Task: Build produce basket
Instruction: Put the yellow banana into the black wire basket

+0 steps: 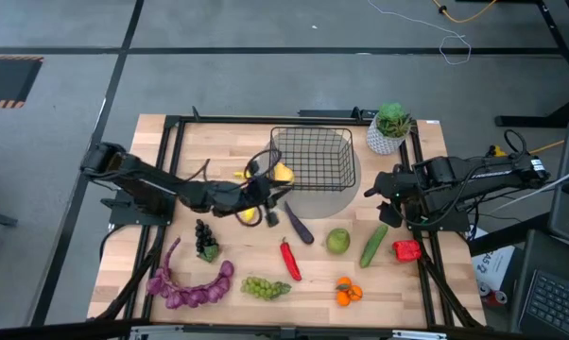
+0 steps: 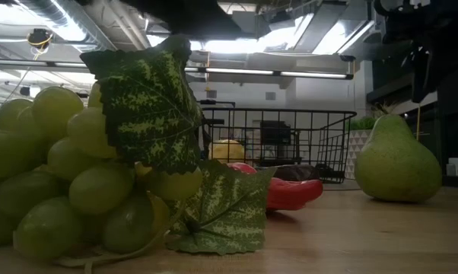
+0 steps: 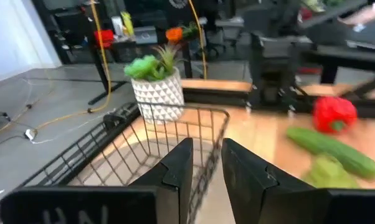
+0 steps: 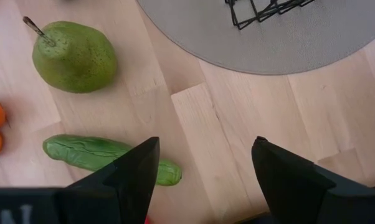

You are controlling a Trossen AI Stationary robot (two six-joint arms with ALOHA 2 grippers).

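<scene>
Left gripper (image 1: 262, 196), jaws narrow with nothing visible between them, sits at the basket (image 1: 313, 156) rim beside the yellow pear (image 1: 279, 173), apparently to tip it in. Right gripper (image 1: 384, 189) waits wide open and empty above the cucumber (image 1: 373, 245); pear (image 1: 337, 240) nearby.

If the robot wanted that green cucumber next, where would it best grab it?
Probably across the middle of the cucumber, coming straight down from above. It lies flat on the table, long and narrow, with free wood along both long sides, so two fingers can straddle its width. The right tool hangs open nearby.
</scene>
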